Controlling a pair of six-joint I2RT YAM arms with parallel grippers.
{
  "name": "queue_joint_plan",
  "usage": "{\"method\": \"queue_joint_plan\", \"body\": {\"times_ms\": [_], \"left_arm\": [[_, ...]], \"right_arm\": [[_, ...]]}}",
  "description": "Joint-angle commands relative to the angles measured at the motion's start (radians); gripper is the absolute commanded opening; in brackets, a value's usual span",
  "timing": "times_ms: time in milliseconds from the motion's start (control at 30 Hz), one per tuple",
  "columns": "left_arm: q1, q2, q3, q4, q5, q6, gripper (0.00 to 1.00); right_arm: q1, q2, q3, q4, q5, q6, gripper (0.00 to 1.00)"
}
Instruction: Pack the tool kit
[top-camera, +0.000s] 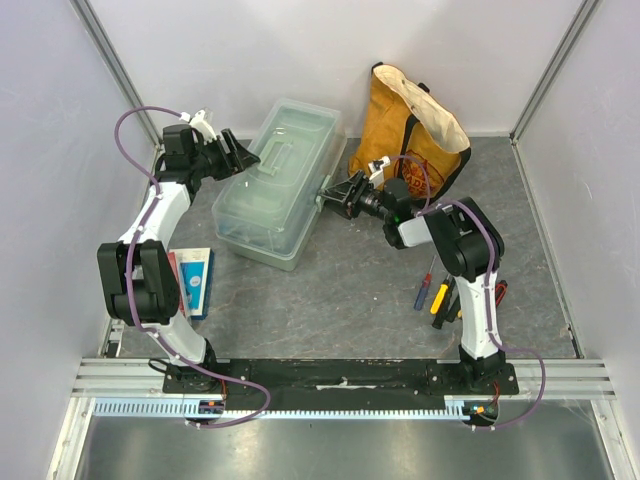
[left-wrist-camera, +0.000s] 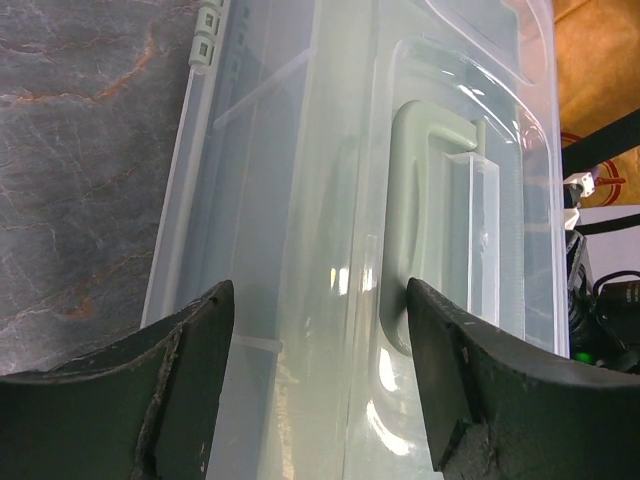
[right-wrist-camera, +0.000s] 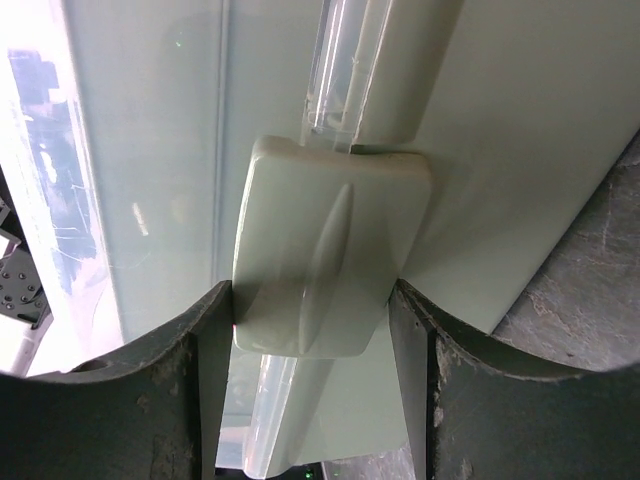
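Observation:
The pale green toolbox (top-camera: 275, 185) lies shut under its clear lid (left-wrist-camera: 300, 170) in the middle of the table, its handle (left-wrist-camera: 412, 200) folded flat. My left gripper (top-camera: 243, 155) grips the lid at the box's far left end, its jaws spread over the lid (left-wrist-camera: 318, 292) beside the handle. My right gripper (top-camera: 337, 194) is shut on the green latch (right-wrist-camera: 330, 250) on the box's right side; both fingers (right-wrist-camera: 205, 350) press its edges. Red, yellow and black-handled hand tools (top-camera: 438, 293) lie loose on the table by the right arm.
A mustard-yellow tote bag (top-camera: 412, 125) stands at the back right, just behind my right gripper. Flat red and blue packets (top-camera: 192, 280) lie by the left arm's base. White walls close in the left, back and right sides.

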Motion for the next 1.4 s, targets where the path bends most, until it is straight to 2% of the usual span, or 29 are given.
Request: {"method": "queue_joint_plan", "body": {"times_ms": [0, 200, 233, 300, 433, 500, 567, 700, 933, 1000, 1100, 1200, 1233, 1367], "left_arm": [[-0.093, 0.080, -0.068, -0.227, 0.043, -0.029, 0.72], [-0.094, 0.086, -0.066, -0.238, 0.011, -0.028, 0.72], [-0.094, 0.086, -0.066, -0.238, 0.011, -0.028, 0.72], [-0.094, 0.088, -0.066, -0.240, 0.012, -0.028, 0.72], [-0.094, 0.086, -0.061, -0.241, 0.038, -0.034, 0.72], [-0.094, 0.083, -0.061, -0.243, 0.058, -0.038, 0.72], [-0.094, 0.086, -0.060, -0.241, 0.092, -0.044, 0.73], [-0.096, 0.091, -0.066, -0.240, 0.147, -0.051, 0.73], [-0.107, 0.085, -0.106, -0.206, 0.250, -0.092, 0.73], [-0.114, 0.080, -0.124, -0.181, 0.271, -0.101, 0.73], [-0.136, 0.071, -0.150, -0.154, 0.279, -0.100, 0.73], [-0.153, 0.065, -0.173, -0.137, 0.278, -0.097, 0.73], [-0.157, 0.065, -0.179, -0.135, 0.279, -0.097, 0.73], [-0.170, 0.071, -0.201, -0.121, 0.281, -0.101, 0.72]], "right_arm": [[0.048, -0.044, 0.064, -0.160, 0.090, -0.112, 0.33], [0.048, -0.059, 0.069, -0.221, 0.104, -0.138, 0.33], [0.048, -0.059, 0.073, -0.233, 0.107, -0.146, 0.35], [0.045, -0.050, 0.078, -0.235, 0.104, -0.147, 0.46], [0.043, -0.013, 0.050, -0.148, 0.081, -0.100, 0.85], [0.042, 0.002, 0.032, -0.082, 0.077, -0.074, 0.94], [0.042, 0.024, 0.045, -0.051, 0.054, -0.069, 0.98], [0.042, 0.063, 0.078, 0.032, 0.037, -0.046, 0.98], [0.045, 0.116, 0.101, 0.308, 0.021, 0.094, 0.94], [0.049, 0.110, 0.098, 0.308, 0.034, 0.091, 0.98], [0.060, 0.088, 0.111, 0.202, 0.037, 0.031, 0.97], [0.066, 0.090, 0.131, 0.161, 0.027, 0.023, 0.88], [0.068, 0.097, 0.138, 0.168, 0.024, 0.034, 0.80], [0.072, 0.105, 0.145, 0.184, 0.015, 0.057, 0.58]]}}
